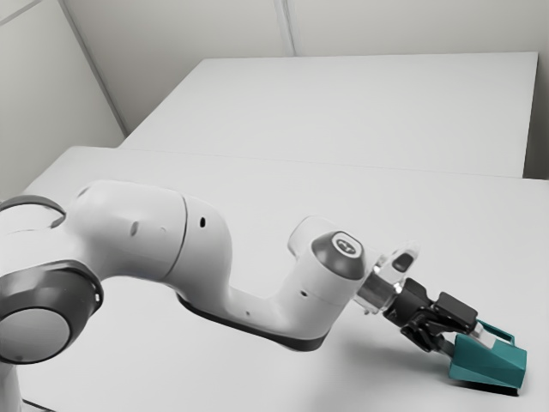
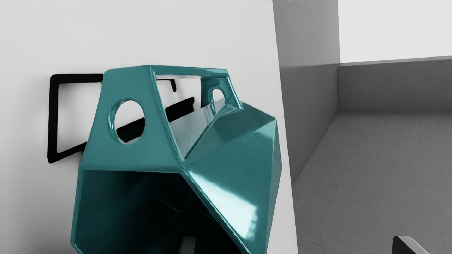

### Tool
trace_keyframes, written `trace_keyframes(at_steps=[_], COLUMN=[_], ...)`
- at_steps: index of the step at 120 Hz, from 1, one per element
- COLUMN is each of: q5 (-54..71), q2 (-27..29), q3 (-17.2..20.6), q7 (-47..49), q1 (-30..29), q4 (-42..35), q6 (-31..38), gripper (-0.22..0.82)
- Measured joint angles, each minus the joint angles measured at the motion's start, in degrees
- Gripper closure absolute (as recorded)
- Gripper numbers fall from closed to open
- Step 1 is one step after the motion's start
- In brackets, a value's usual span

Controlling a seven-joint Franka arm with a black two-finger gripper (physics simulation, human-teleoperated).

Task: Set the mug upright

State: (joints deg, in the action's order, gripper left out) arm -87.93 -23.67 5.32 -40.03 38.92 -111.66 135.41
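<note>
ok so the mug (image 1: 487,365) is lying sideways on the tabletop (image 1: 257,206), gripper (image 1: 466,342) is holding its fingers (image 2: 406,246) apart, one poking inside

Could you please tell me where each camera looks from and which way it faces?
Exterior view: it sits at the arm's side, above the table, looking down across it; the robot's arm reaches in from the exterior view's left, down to the gripper at the mug.
Wrist view: it rides on the arm's hand, facing past the fingertips toward the mug's opening, with grey walls beyond the table edge; the robot's own fingertips show.
Shared: the mug, the table and the gripper's fingers.
</note>
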Motion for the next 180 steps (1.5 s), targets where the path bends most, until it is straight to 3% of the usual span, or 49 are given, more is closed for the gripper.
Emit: trace_keyframes(at_steps=[33, 132, 153, 180], q5=[-0.2, -0.6, 0.0, 3.1], q2=[-1.3, -1.3, -0.5, 5.3], q3=[0.0, 0.0, 0.0, -0.2], q7=[-1.9, -4.3, -4.7, -4.8], q1=[0.7, 1.2, 1.5, 1.3], q4=[1.1, 1.2, 1.2, -0.2], q6=[0.8, 1.0, 1.5, 4.2], gripper=[0.02, 0.7, 0.75, 0.78])
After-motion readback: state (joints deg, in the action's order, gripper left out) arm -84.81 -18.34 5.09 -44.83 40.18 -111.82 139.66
